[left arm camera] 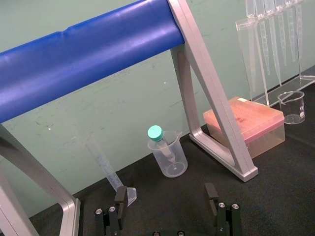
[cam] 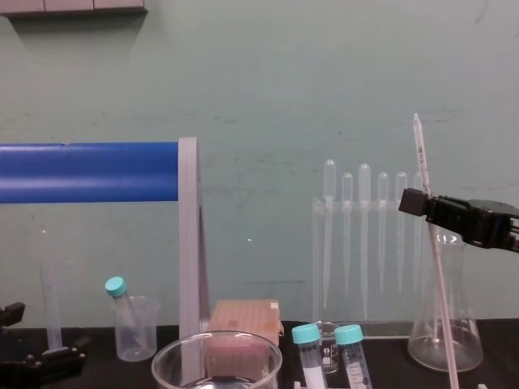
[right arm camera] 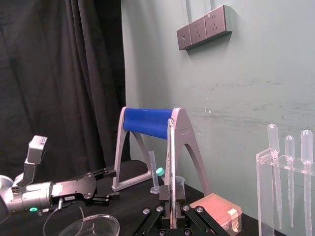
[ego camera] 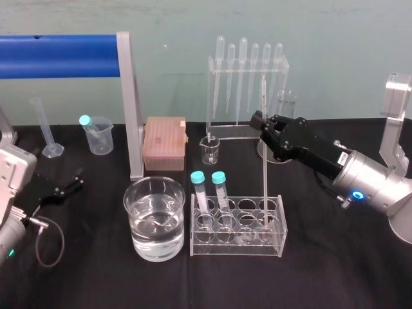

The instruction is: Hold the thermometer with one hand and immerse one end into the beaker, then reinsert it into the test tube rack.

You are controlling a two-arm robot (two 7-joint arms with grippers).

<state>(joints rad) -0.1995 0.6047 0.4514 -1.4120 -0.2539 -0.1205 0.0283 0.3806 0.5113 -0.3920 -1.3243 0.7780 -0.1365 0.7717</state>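
thermometer [ego camera: 264, 174]: stood nearly upright, its lower end down in the test tube rack [ego camera: 237, 251], in a hole toward the rack's right end. from the chest view it leaned a little, top toward the robot's left.
right gripper [ego camera: 259, 122]: on the right side, well up the rod, fingers closed narrow on the thermometer, with a short length of stem showing above them.
left gripper [ego camera: 69, 187]: parked low over the black table [ego camera: 335, 270] at the far left, fingers spread apart, holding nothing.
beaker [ego camera: 153, 181]: just left of the rack, about half full of clear water. near the rack, though i could not tell whether they touched.
step, as i judged it: dip and return to the rack both done, release still ahead.
handling: thin glass, light, stiff and smooth. it looked likely to slip or pivot in a loose pinch, and to snap under a hard one or a sideways knock.
where to hold: the upper stem, as it was held, leaving the long lower part free to reach the water.
next move, to my eye: opening the right fingers to let go of the thermometer, leaving it in the rack.
risk: two capped tubes [ego camera: 219, 177] stood in the rack between rod and beaker, so the tip could have caught on them or on the beaker rim.
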